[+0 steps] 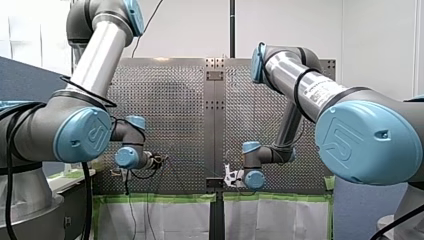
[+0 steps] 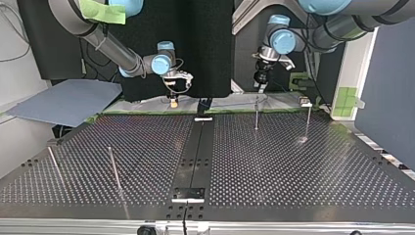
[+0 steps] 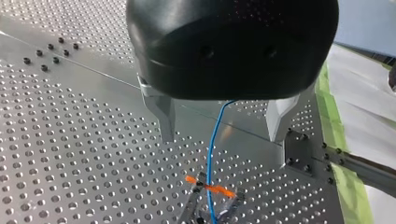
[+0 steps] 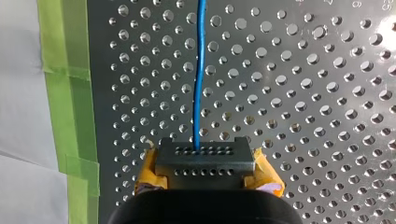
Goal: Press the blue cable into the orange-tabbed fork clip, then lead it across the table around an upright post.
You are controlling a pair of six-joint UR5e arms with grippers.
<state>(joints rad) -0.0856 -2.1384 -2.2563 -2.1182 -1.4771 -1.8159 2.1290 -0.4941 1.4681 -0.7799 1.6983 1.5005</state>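
Front view: the big arm joints block much of the view. The left hand [image 1: 158, 161] and right hand [image 1: 230, 176] sit low at the worktop [image 1: 170, 100] edge, too small to read. I cannot make out the cable.

Top view: both hands are at the far edge, the left one just behind a post [image 2: 256, 113]. The near worktop is wide open (three more thin posts stand apart).

Left wrist view: the fingers are spread wide and hold nothing. The cable [image 3: 212, 154] runs between them, touching neither, down into the clip [image 3: 210, 191], which has orange tabs and is partly cut off.

Right wrist view: the right hand is clenched on the cable's end, with yellow pads on either side. The cable lies straight ahead over the holes. Green tape [image 4: 70, 93] marks the edge close beside it.
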